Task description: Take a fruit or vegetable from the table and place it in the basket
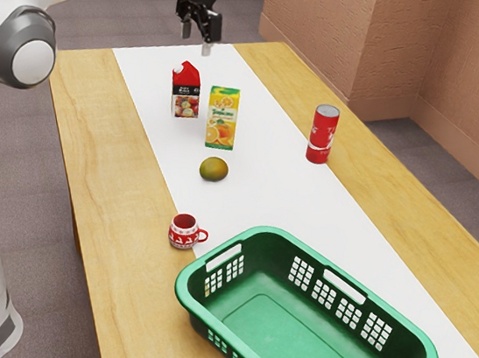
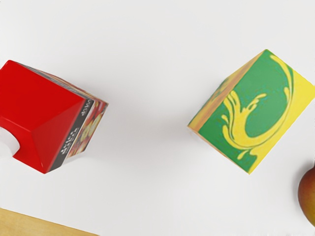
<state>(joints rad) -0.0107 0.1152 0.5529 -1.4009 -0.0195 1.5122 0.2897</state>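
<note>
the tool (image 1: 197,41) hangs in the air above the cartons, its fingers wide apart with nothing between them. the mango (image 1: 213,168) lies on the white runner (image 1: 272,194), near the yellow carton (image 1: 224,119) and outside the green basket (image 1: 269,239). the red mug (image 1: 185,232) sits by the basket's rim, the red can (image 1: 323,134) well apart from it.

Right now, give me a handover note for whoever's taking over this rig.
Pincer: open, holding nothing, raised above the table.
Fruit: round, green-brown, on the white runner, near the orange juice carton.
Basket: green, on the table, beside the red mug.
Done: no pick yet.
Left: grip the fruit, lift it, put it in the basket.
</note>
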